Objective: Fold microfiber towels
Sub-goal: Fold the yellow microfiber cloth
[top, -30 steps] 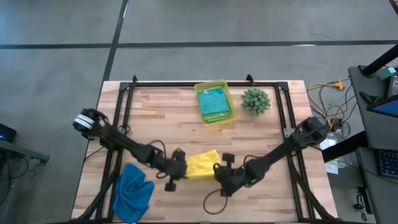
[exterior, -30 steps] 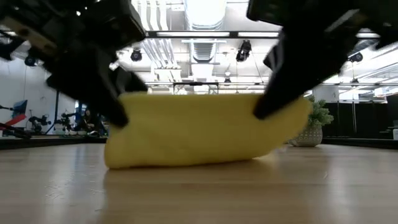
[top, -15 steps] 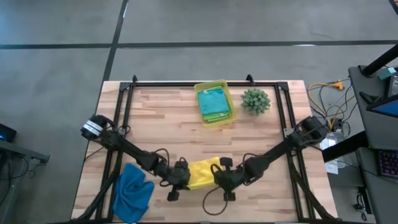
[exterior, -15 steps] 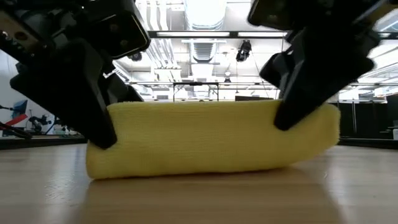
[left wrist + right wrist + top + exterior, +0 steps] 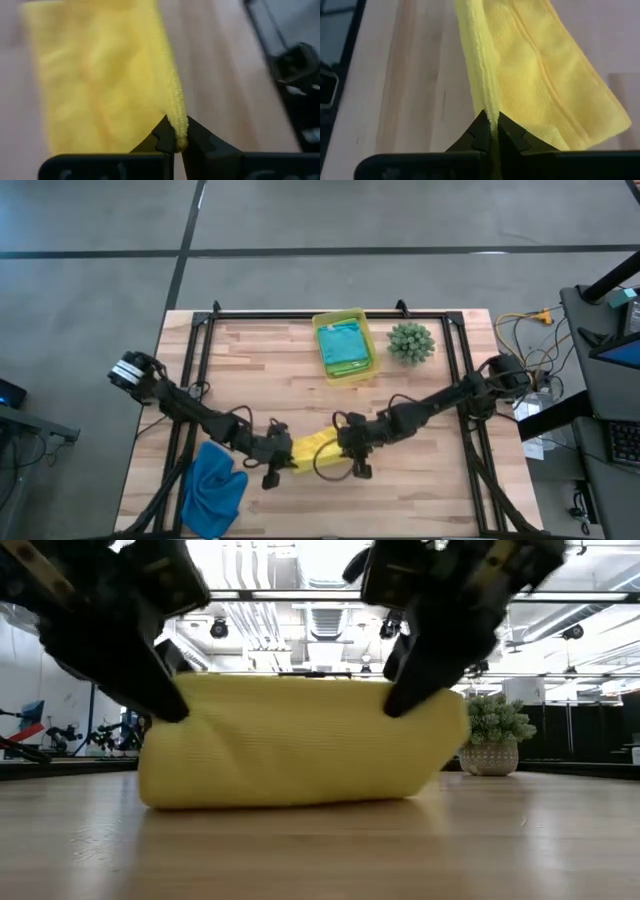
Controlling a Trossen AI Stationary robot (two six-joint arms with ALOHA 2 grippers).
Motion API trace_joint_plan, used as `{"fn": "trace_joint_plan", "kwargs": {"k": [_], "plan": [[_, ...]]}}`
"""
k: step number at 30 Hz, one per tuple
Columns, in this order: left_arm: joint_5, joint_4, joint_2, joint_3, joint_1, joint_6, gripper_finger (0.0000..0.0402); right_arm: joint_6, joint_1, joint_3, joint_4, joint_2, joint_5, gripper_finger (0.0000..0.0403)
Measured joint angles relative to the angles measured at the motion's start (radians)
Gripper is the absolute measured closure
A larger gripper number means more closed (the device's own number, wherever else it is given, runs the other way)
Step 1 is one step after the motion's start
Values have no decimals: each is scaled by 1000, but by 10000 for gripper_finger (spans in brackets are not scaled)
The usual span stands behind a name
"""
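The soft yellow microfiber towel (image 5: pixel 530 80) is cloth with a fine looped, nubbly weave – matt, its pinched edge fuzzy. The pale butcher-block wooden table (image 5: pixel 270 370) shows long jointed planks with a smooth, faintly satin finish. The crumpled royal blue cloth towel (image 5: pixel 215 485) looks plush and dull. The translucent yellow-green plastic bin (image 5: pixel 322 320) has a slight gloss – the folded teal cloth (image 5: pixel 344 345) inside is matt.
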Motion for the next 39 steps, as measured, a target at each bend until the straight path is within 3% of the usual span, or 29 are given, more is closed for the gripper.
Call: {"fn": "trace_joint_plan", "kwargs": {"k": [5,9,27,33,36,39], "plan": [[-121,18,-96,-103,0,-85,401,-5,-83,-18,44,-18,-85,394],[-151,20,-138,-139,10,-92,401,-19,-130,-9,41,-12,-118,394],[-242,-38,-112,-157,16,-97,401,-7,-286,84,14,90,-170,394],[-366,-94,-128,-165,8,-209,401,74,-328,86,44,104,-168,394],[-363,-94,-131,-170,8,-221,401,119,-347,72,87,104,-216,394],[-281,-65,-132,-170,8,-215,401,161,-352,65,104,103,-306,394]]}}
